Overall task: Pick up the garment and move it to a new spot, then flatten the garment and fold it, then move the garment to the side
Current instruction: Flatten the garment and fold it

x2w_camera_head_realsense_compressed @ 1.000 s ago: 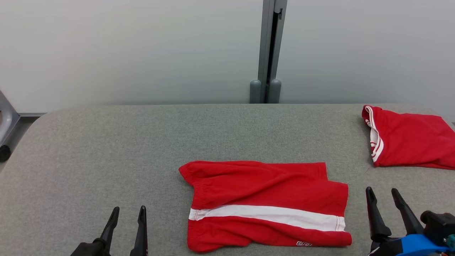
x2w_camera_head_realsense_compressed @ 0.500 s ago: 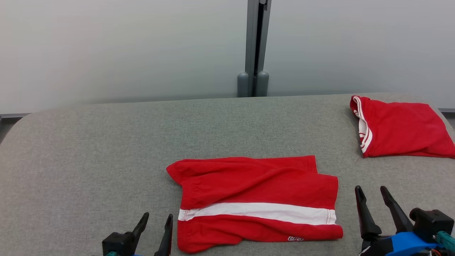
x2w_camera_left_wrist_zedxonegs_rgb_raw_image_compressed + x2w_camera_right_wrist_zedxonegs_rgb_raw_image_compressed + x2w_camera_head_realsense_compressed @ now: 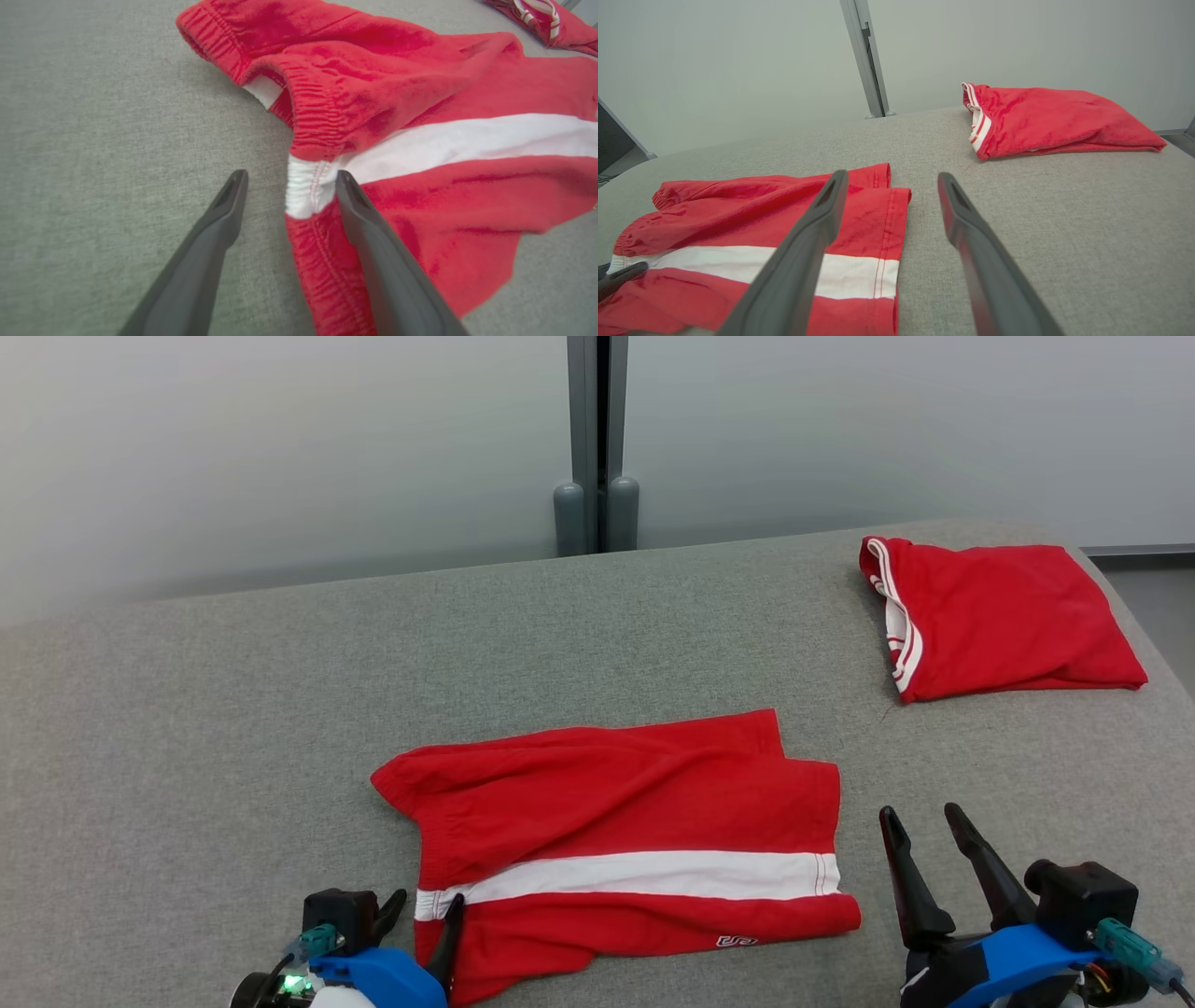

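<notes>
Straddling the gathered elastic waistband at the lower left of the head view, the left hand stood spread and empty. Closing there could have pinched only the top layer, so the seemingly folded red cotton shorts with a white side stripe might have fallen open when dragged aside. The right hand, likewise spread, sat just beside the stitched hem, lower right. Soft and limp, the shorts lay low centre on the coarse grey woven bench; another folded red garment lay upper right.
</notes>
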{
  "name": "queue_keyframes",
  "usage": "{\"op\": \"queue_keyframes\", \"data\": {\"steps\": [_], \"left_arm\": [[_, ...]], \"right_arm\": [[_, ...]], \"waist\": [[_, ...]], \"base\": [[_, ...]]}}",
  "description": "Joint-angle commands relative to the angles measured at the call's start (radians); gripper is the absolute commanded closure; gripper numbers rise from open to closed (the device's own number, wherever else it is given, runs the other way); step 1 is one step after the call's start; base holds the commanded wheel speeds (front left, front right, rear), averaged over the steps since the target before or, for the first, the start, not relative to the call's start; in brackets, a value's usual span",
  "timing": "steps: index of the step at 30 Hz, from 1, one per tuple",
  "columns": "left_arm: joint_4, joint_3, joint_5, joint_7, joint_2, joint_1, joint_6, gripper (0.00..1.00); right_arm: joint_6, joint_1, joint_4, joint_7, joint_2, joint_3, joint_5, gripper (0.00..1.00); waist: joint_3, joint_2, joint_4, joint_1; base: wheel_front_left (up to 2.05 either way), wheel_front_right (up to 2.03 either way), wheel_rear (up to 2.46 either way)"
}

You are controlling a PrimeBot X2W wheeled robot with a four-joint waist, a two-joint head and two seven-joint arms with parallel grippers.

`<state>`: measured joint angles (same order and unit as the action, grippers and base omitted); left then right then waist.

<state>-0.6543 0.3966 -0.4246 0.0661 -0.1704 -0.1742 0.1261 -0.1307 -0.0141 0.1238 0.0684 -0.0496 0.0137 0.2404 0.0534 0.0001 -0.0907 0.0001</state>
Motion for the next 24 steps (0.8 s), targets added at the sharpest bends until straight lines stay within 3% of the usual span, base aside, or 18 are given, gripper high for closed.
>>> {"op": "queue_keyframes", "data": {"steps": [1, 2, 3, 4, 8, 15, 24], "left_arm": [[-0.026, -0.007, -0.013, -0.008, 0.003, -0.024, 0.004, 0.00], [-0.037, -0.002, -0.011, -0.009, 0.001, -0.033, 0.005, 0.19], [-0.046, 0.003, -0.013, -0.006, 0.001, -0.039, 0.005, 0.73], [-0.053, 0.005, -0.020, -0.001, 0.003, -0.043, 0.005, 1.00], [-0.077, 0.002, -0.047, 0.032, 0.009, -0.056, 0.006, 1.00], [-0.084, 0.035, -0.077, 0.069, 0.018, -0.040, 0.006, 1.00], [-0.076, 0.083, -0.099, 0.086, 0.017, -0.069, 0.007, 1.00]], "right_arm": [[0.000, 0.013, 0.004, 0.008, -0.002, 0.000, 0.006, 0.00], [0.000, 0.014, 0.005, 0.007, -0.002, 0.000, 0.005, 0.00], [0.000, 0.015, 0.006, 0.008, -0.002, 0.000, 0.004, 0.00], [0.000, 0.016, 0.007, 0.009, -0.002, -0.001, 0.003, 0.00], [0.000, 0.012, 0.018, -0.013, -0.002, -0.005, 0.014, 0.00], [0.000, -0.007, 0.089, -0.169, -0.002, 0.014, 0.111, 0.00], [0.000, 0.110, 0.260, -0.260, -0.003, 0.044, 0.171, 0.00]], "waist": [[0.004, -0.0001, -0.004, -0.0001], [0.005, -0.0001, -0.006, -0.0001], [0.007, -0.0001, -0.008, -0.0001], [0.008, -0.0001, -0.009, -0.0001], [0.010, -0.0001, -0.008, -0.0001], [0.015, -0.0001, 0.004, -0.0001], [0.044, -0.0001, 0.024, -0.0001]], "base": [[0.00, 0.00, 0.00], [0.00, 0.00, 0.00], [0.00, 0.00, 0.00], [0.00, 0.00, 0.00], [0.00, 0.00, 0.00], [0.00, 0.00, 0.00], [0.00, 0.00, 0.00]]}}
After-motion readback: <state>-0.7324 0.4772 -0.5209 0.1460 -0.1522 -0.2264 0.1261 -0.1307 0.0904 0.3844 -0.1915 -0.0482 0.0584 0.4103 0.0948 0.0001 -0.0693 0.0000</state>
